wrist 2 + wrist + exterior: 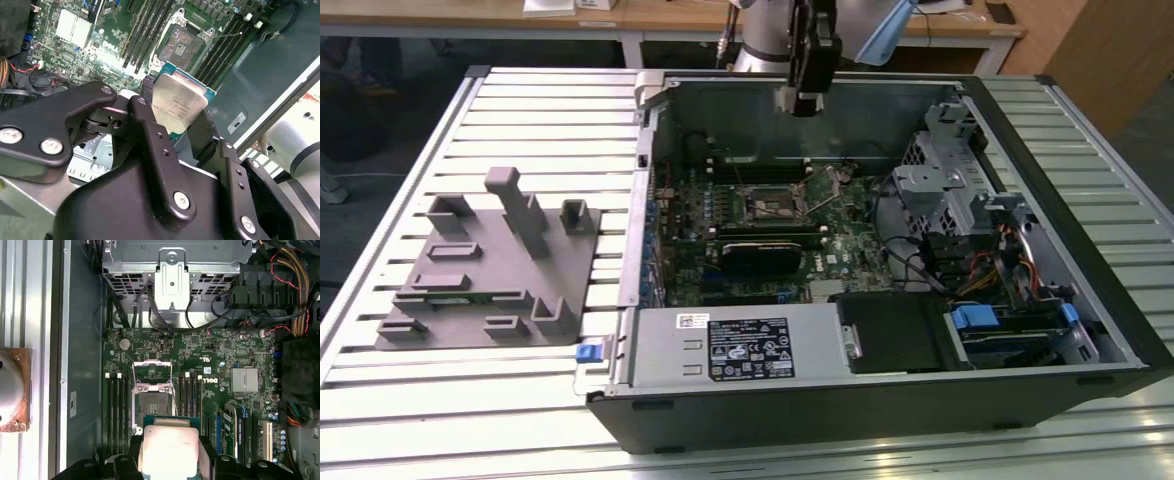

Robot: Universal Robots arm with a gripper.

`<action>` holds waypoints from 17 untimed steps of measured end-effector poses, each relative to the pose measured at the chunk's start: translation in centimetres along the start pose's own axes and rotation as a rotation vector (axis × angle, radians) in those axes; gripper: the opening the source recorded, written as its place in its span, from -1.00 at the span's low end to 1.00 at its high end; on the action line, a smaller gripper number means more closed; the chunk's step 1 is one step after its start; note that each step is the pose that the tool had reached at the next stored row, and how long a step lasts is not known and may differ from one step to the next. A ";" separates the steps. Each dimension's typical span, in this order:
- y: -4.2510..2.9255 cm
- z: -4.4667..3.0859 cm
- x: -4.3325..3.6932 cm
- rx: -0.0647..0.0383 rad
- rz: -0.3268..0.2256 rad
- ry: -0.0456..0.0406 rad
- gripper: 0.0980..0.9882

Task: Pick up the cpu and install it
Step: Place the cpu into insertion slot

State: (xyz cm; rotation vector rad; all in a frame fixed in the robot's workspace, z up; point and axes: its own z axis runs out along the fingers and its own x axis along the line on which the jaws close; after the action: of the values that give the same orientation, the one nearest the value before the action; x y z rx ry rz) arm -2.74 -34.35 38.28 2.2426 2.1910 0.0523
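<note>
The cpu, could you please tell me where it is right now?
In both wrist views the cpu is held in the gripper, raised over the motherboard of the open computer case, close to the open socket but not in it.

A slatted metal table [520, 100] stands before a wooden desk [680, 12].

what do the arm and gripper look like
The gripper is matte black, built of rounded linkage bars pinned with silver screws, ending in dark fingers. The arm is a silver-grey tube with a light blue joint cap.
</note>
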 end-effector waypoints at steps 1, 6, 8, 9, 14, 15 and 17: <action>0.00 0.05 0.00 0.000 0.013 -0.0004 -0.03; -0.01 0.25 -0.01 -0.001 0.065 -0.0018 -0.03; -0.01 0.27 -0.01 -0.001 0.071 -0.0019 -0.03; -0.01 0.28 -0.01 -0.001 0.073 -0.0020 -0.03; -0.02 0.32 -0.01 -0.001 0.052 -0.0014 -0.03; -0.02 0.32 -0.01 -0.001 0.034 -0.0008 -0.03; -0.01 0.32 -0.01 0.000 0.009 -0.0003 -0.03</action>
State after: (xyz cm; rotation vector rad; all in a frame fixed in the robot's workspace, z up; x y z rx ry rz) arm -2.74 -34.35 37.96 2.2520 2.1811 0.0522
